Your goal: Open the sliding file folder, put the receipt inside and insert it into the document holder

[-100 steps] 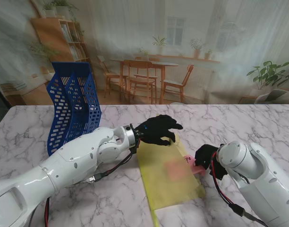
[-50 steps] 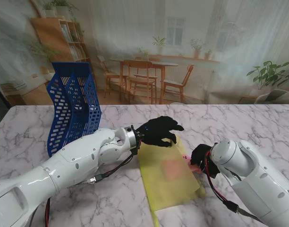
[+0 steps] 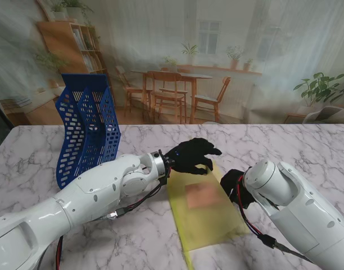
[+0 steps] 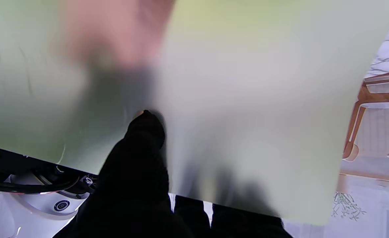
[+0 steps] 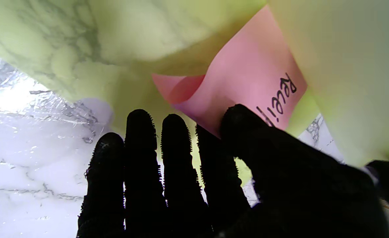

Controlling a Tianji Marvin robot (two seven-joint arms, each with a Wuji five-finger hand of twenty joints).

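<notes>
Receipt [image 3: 201,196] now deeper inside folder [image 3: 208,216] (right robot hand [image 3: 232,183] pushing).

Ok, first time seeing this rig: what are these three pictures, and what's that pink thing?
The wide picture looks down from the robot's stand at two white arms with black-gloved hands. The other two come from cameras on each wrist. On the marble table lies a yellow file folder, with a blue document holder standing at the left. The left hand holds the folder's far edge up. The right hand pinches the pink receipt, pushing it inside the folder.
</notes>
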